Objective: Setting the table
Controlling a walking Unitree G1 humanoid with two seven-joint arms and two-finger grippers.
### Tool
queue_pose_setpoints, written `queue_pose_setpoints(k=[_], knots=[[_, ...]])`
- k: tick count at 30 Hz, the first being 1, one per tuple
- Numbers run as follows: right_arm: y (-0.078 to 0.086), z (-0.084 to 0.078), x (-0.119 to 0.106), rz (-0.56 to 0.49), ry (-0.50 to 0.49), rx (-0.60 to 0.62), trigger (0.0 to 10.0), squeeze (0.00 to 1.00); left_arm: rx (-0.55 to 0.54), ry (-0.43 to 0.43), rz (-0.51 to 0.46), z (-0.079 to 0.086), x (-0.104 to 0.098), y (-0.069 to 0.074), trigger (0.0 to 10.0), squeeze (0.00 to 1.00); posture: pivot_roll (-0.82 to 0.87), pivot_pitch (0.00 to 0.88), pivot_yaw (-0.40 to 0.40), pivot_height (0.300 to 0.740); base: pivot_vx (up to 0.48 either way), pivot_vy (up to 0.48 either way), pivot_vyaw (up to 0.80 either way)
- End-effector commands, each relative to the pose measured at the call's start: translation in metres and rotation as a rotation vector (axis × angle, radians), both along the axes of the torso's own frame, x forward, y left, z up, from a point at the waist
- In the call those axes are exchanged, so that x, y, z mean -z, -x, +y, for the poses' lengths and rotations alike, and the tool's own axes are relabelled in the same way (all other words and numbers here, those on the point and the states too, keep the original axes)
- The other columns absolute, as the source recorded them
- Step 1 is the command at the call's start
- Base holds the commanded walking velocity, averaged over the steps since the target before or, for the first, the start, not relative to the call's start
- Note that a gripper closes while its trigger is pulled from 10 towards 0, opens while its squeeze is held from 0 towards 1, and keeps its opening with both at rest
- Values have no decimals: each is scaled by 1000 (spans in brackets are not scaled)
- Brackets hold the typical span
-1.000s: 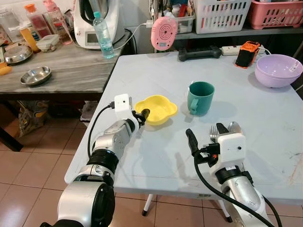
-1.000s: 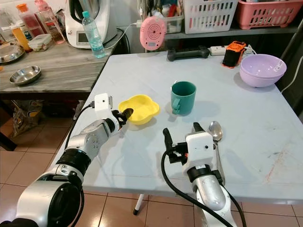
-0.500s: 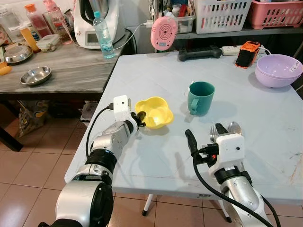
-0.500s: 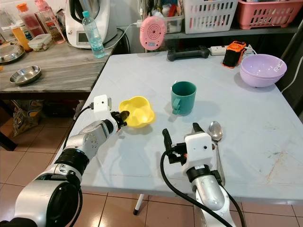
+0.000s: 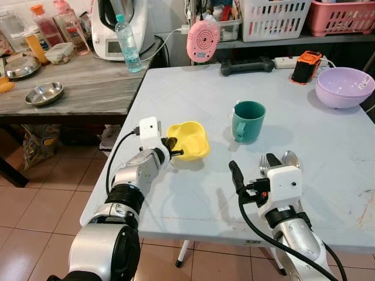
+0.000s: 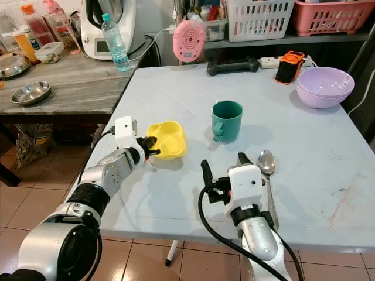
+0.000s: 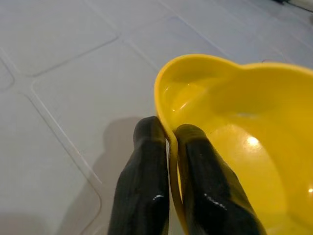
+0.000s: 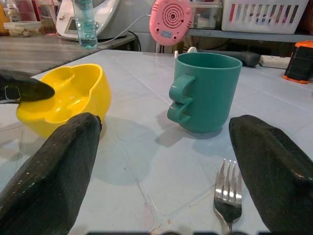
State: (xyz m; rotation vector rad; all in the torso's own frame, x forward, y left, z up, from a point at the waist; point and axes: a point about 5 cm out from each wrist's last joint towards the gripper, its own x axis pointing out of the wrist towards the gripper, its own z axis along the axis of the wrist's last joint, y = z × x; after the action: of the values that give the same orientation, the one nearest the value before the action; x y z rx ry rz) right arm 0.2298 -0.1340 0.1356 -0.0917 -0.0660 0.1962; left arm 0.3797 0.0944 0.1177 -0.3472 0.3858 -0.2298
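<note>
Desk: the large pale grey square desk [image 5: 193, 193] carries all the tableware; a second desk of grey wood [image 5: 88, 88] stands at its left side with bottles and a steel dish.
Lilac bowls: two stacked lilac plastic bowls [image 5: 344, 86] stand near the far right corner of the desk, well apart from the other things.
Green cup: the dark green plastic cup with a handle [image 5: 248, 121] stands upright in the middle of the desk, between the yellow bowl and the cutlery; its handle points toward the robot.
Yellow bowl: the yellow plastic bowl with a wavy, flower-like rim [image 5: 188, 140] is on the left part of the desk, just left of the cup. It is tilted, its left rim low, the far side lifted.
Left tool: the left tool [image 5: 171, 147] is clenched on the near left rim of the yellow bowl; in the left wrist view one black finger [image 7: 144, 181] is outside the wall and the other is inside.
Right tool: the right tool [image 8: 166, 161] is released, its fingers spread wide, low over the desk near the front edge, just before the cutlery.
Cutlery: a metal spoon [image 6: 267, 162] and a metal fork [image 8: 228, 196] lie side by side on the desk, right of the cup, partly hidden behind the right wrist.
</note>
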Motion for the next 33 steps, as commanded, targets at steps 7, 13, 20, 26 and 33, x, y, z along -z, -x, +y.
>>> queue_pose_setpoints(k=[7,13,20,26,33], knots=[[-3,8,1,11,-19,-56,10000,0,-82,-109,-28,25,2,0,0,0,-149,17,122,740,0,0,0],[-6,15,3,37,-37,-147,10000,0,-176,-128,-37,48,9,8,0,0,-128,10,111,740,0,0,0],[-14,8,1,26,-18,-125,10000,0,-231,-140,-92,64,15,25,0,0,-105,0,90,740,0,0,0],[-22,-1,-4,-5,-19,-54,10000,0,-240,-114,-176,69,13,41,0,0,-96,0,74,740,0,0,0],[-25,-3,-6,-15,-26,-37,10000,0,-222,-126,-299,63,-2,55,0,0,-94,0,63,740,0,0,0]])
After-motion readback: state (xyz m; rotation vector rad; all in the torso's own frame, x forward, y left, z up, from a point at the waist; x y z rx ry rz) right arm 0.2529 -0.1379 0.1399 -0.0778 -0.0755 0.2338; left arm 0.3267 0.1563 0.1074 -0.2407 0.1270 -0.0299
